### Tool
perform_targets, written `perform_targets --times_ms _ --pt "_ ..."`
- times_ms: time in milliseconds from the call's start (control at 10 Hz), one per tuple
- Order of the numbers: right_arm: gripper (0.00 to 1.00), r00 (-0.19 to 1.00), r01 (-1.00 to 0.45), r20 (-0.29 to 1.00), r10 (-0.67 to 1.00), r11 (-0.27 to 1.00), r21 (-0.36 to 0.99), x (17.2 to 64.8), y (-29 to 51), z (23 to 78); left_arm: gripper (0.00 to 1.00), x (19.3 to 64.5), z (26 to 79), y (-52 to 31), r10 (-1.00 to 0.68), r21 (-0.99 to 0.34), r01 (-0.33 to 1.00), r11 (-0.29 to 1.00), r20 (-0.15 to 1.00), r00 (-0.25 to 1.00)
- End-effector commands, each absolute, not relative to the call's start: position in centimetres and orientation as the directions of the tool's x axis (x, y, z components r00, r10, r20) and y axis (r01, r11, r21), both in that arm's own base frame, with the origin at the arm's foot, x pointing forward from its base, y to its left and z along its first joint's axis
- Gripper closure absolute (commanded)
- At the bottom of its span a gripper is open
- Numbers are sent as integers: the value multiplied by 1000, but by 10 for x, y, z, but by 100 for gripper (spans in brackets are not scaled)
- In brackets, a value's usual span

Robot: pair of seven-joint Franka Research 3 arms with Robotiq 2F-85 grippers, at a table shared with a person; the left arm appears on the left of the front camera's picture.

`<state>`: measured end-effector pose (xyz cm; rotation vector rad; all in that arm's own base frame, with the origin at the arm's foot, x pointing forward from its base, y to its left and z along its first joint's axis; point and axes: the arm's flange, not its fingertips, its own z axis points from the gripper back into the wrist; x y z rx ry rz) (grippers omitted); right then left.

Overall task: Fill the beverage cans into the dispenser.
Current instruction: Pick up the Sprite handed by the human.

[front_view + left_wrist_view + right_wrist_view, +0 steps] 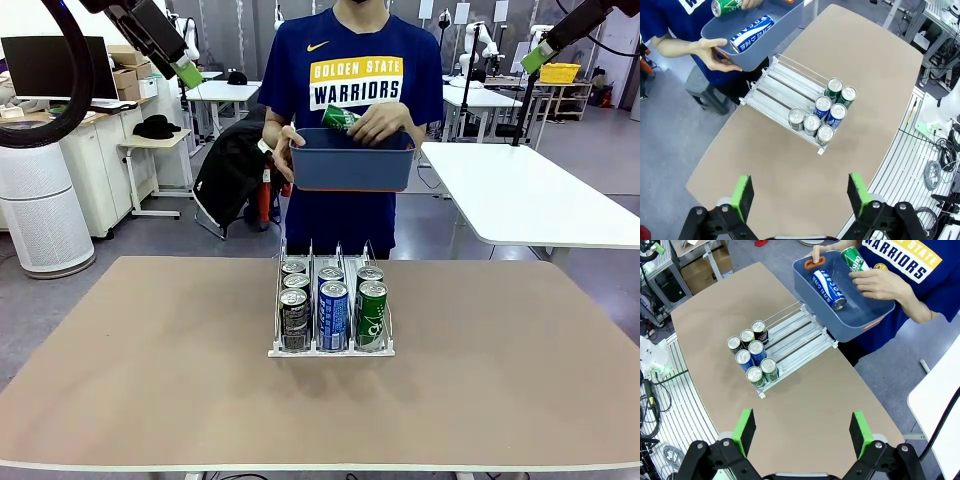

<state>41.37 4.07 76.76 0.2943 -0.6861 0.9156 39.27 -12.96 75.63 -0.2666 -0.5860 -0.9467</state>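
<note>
Left gripper [800, 179], right gripper [801, 415]: jaws wide, empty.

From my end, the surface [150, 380] reads as a smooth, matt tan laminate. The beverage cans [333, 315] are glossy printed aluminium, and their tops are bare silver metal that catches the light. The dispenser [330, 351] is white and silver metal with metal rails (its dividers are thin wire). The dark blue tub [350, 168] looks like smooth moulded plastic with a soft satin finish. The person's shirt [355, 40] is matt knit cloth with a flat print. My fingers [742, 194] carry matt green pads, rubbery-looking, on dull black plastic.
</note>
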Motion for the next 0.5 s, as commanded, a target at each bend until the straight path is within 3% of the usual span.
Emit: perform_targets --times_ms 0,400 --pt "0 427 -804 651 627 593 -45 413 41 767 0 387 762 -127 -692 64 823 564 580 429" --pt "0 427 -804 651 627 593 -45 413 41 767 0 385 784 -130 -715 120 826 551 579 392"
